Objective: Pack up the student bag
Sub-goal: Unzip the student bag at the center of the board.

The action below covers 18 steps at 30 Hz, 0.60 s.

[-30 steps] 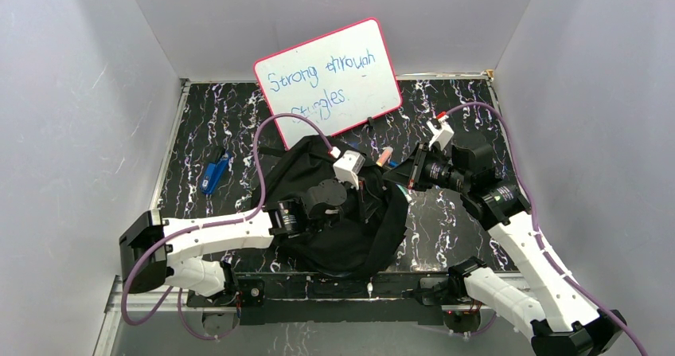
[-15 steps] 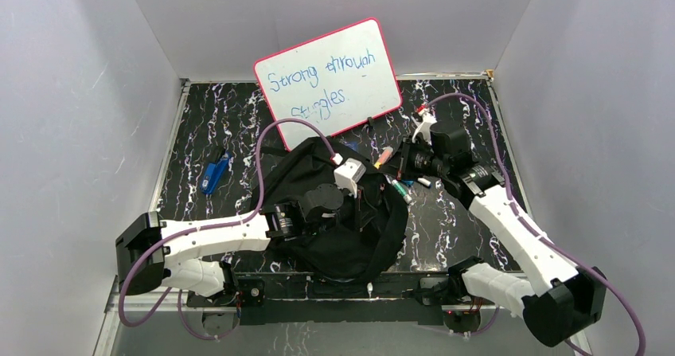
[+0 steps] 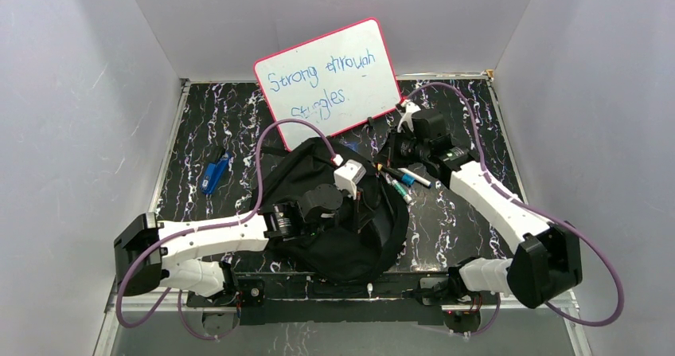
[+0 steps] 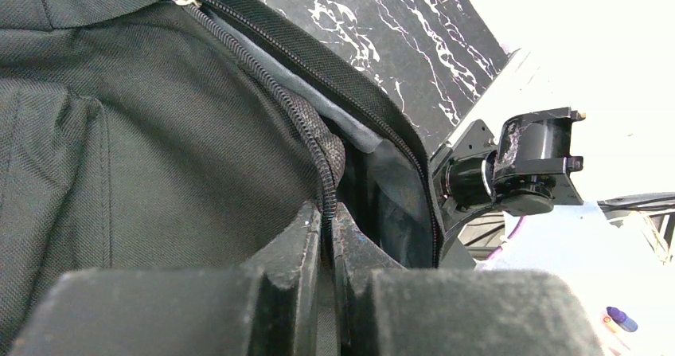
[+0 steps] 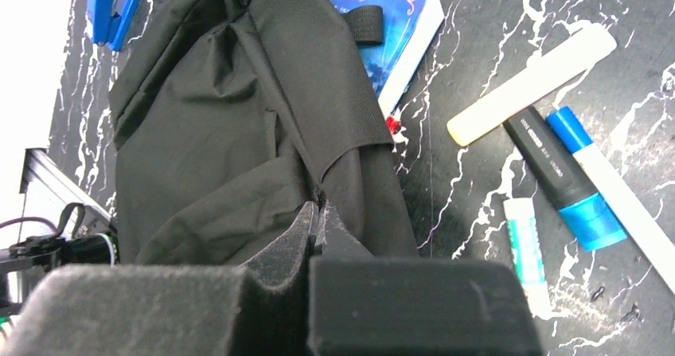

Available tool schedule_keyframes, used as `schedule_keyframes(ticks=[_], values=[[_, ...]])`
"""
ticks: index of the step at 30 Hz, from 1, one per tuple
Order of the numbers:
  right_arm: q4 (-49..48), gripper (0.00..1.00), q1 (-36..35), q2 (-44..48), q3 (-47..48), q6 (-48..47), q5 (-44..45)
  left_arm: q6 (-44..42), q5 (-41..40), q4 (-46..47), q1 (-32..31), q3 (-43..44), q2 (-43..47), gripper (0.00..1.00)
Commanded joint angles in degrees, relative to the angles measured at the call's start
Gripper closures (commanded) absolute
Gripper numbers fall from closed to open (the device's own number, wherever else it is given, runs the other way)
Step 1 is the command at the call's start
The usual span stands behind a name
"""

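The left hand (image 4: 326, 217) is pinched narrow on the bag (image 3: 334, 228), its fingers closed on the zip (image 4: 314, 133) at the lip of the opening, where grey lining (image 4: 350, 129) shows. The right hand (image 5: 316, 213) is also closed, its tips against the black cloth on the bag's far side; I cannot tell whether any fabric is caught between them.

The bag lies slumped in the middle of the bench (image 3: 223, 125), near the arm bases. It looks soft and light, so it will likely sag and fold wherever it is let go. The stiffer zip edge is probably the best hold, with two grips well apart to keep the mouth open.

A blue book (image 5: 398, 13) lies partly under the bag's far edge, with a strap loop (image 5: 366, 21) across it. This may snag when the book is drawn out. Four pens (image 5: 561, 177) lie loose just beside the bag. A blue tool (image 3: 213, 173) sits well apart to the left, and a whiteboard (image 3: 330, 81) leans behind.
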<state>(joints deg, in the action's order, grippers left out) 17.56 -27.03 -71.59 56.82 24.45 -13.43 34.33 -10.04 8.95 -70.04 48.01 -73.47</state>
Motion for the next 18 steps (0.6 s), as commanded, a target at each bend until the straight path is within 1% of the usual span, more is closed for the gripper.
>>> schedule_keyframes(ticks=[1,8,18], values=[[-9.61,1.0,0.26,-3.0,4.38,-2.55,0.85,-0.99,1.65,-0.24,-0.71,1.2,3.38,1.0],[-15.35,1.0,0.22,-10.37,6.2,-3.74,-2.31,-1.97,2.64,-0.95,-0.71,4.7,2.5,1.0],[-17.07,1.0,0.23,-18.78,10.42,-4.26,-6.27,-4.26,4.78,-1.16,-0.71,11.85,-0.37,1.0]])
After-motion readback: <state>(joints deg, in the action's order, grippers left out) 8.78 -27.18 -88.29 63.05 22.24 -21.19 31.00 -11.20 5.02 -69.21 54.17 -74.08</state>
